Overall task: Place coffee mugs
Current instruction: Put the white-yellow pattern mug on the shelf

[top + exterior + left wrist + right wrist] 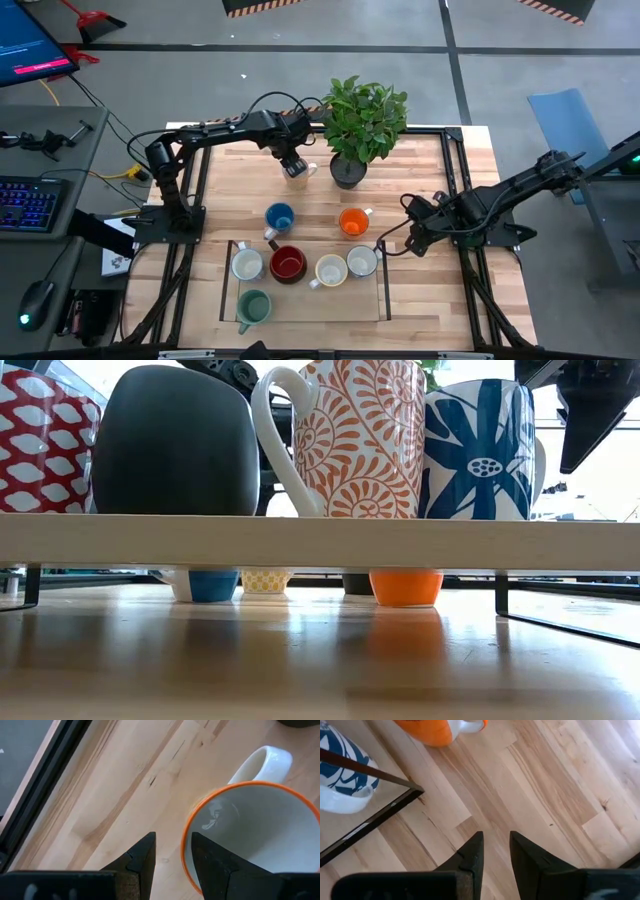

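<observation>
One mug [298,169], orange-rimmed, sits far back on the tabletop [440,200] beside the plant pot [347,172]; left tool [172,852] straddles its rim, fingers narrowly apart—seat deeper before clamping; right tool [495,847] idles, slightly apart, near the tray [300,310].

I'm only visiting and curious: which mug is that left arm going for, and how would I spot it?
Find the leafy potted plant at the table's far edge. Just beside its pot stands a mug under the left gripper. It is white inside with an orange rim, and stands alone, away from the mugs on the tray.
</observation>
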Available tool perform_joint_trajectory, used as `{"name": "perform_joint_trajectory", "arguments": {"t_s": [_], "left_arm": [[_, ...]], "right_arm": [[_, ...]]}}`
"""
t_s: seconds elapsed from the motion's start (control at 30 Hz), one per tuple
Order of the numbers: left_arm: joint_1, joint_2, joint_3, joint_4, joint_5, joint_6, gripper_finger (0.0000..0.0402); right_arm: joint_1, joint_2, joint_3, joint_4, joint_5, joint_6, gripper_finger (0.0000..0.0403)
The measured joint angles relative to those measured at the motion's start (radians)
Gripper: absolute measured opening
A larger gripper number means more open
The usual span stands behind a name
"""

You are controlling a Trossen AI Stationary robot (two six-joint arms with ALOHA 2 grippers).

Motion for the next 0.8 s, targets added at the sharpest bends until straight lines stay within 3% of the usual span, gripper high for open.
{"name": "perform_joint_trajectory", "arguments": {"t_s": [0.67,0.8], "left_arm": [[-0.004,0.110,-0.001,0.006,0.031,0.023,0.0112],[-0.004,0.109,-0.001,0.009,0.034,0.035,0.0078]], "right_arm": [[0.000,0.000,0.000,-0.001,-0.020,-0.003,0.0071],[0.000,0.000,0.000,0.000,-0.020,-0.004,0.0071]]}}
